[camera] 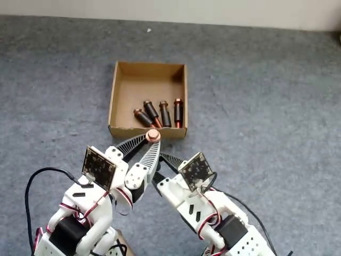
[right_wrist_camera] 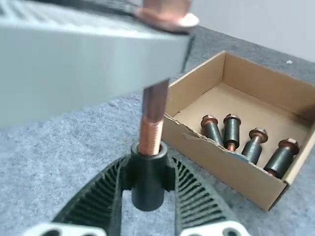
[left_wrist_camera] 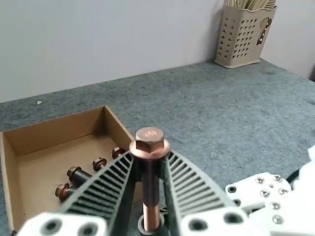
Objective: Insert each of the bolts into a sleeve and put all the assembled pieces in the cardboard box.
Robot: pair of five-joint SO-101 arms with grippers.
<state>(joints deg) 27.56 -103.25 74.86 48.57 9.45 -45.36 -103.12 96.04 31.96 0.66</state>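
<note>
- While the left claw (camera: 151, 143) is clenched on the bolt (left_wrist_camera: 149, 143) just under its hex head, the bolt stands upright, in front of the near wall of the cardboard box (camera: 144, 85).
- Bolt's threaded tip sits in the mouth of the black sleeve (right_wrist_camera: 147, 184); most of the shank is outside it.
- Right claw (right_wrist_camera: 147, 169) is clenched on that sleeve from both sides, directly below the left claw. The sleeve is upright.
- Box is mid-table (camera: 266, 106), just beyond both claws, open side up.
- Four assembled pieces (camera: 164, 113) lie in the box along its near wall, toward the near right corner. Going left to right, the first two are angled and the other two are roughly parallel, close together.
- Perforated beige holder (left_wrist_camera: 244, 34) stands against the wall at the table's far edge.
</note>
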